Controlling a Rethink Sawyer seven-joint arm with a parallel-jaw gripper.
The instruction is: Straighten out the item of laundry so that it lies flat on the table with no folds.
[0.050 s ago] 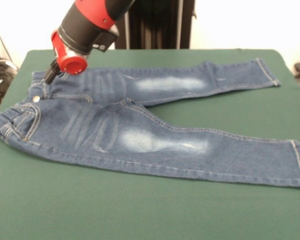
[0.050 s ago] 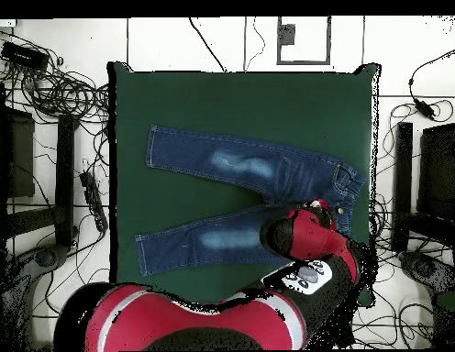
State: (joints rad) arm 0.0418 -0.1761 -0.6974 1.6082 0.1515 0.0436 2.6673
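Gripper [image 1: 52, 74] above jeans [image 1: 140, 135] waistband, far corner; grip state can't tell. Risk: dragging from here bunches waistband, re-creases legs lying flat on table [image 1: 140, 210].

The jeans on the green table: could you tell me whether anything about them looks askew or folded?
The jeans lie nearly flat, legs spread in a V on the table. Only the waistband end by the claw looks uneven, slightly bunched near the table's edge. Nothing looks damaged.

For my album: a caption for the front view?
Red arm's gripper above the waistband of jeans spread on a green table.
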